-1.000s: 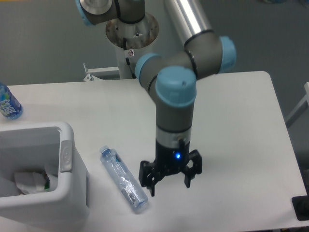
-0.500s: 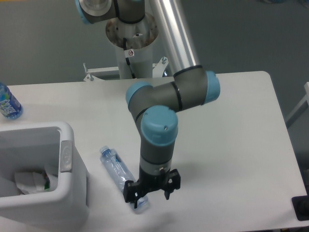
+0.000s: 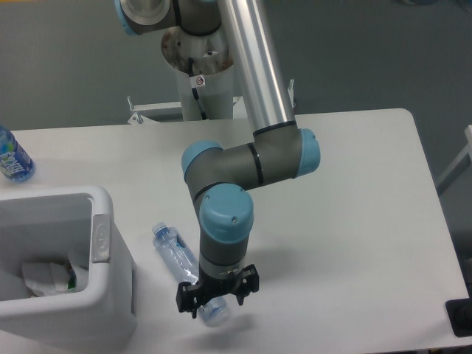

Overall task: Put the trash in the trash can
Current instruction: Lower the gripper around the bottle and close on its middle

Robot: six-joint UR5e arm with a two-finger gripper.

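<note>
A clear crinkled plastic bottle (image 3: 175, 254) with a bluish cap lies on the white table, cap toward the upper left. My gripper (image 3: 215, 299) is open and points down over the bottle's lower end, fingers on either side of it; the arm hides part of the bottle. The white trash can (image 3: 103, 295) stands at the lower left. The crumpled white carton with green marks (image 3: 51, 276) lies inside it.
A bottle with a bright blue label (image 3: 12, 160) stands at the table's left edge. The arm's base post (image 3: 200, 55) rises behind the table. A dark object (image 3: 460, 317) sits at the lower right corner.
My gripper has moved left and toward the front, from beside the bottle to over its lower end. It stays open. The bottle has not moved.
</note>
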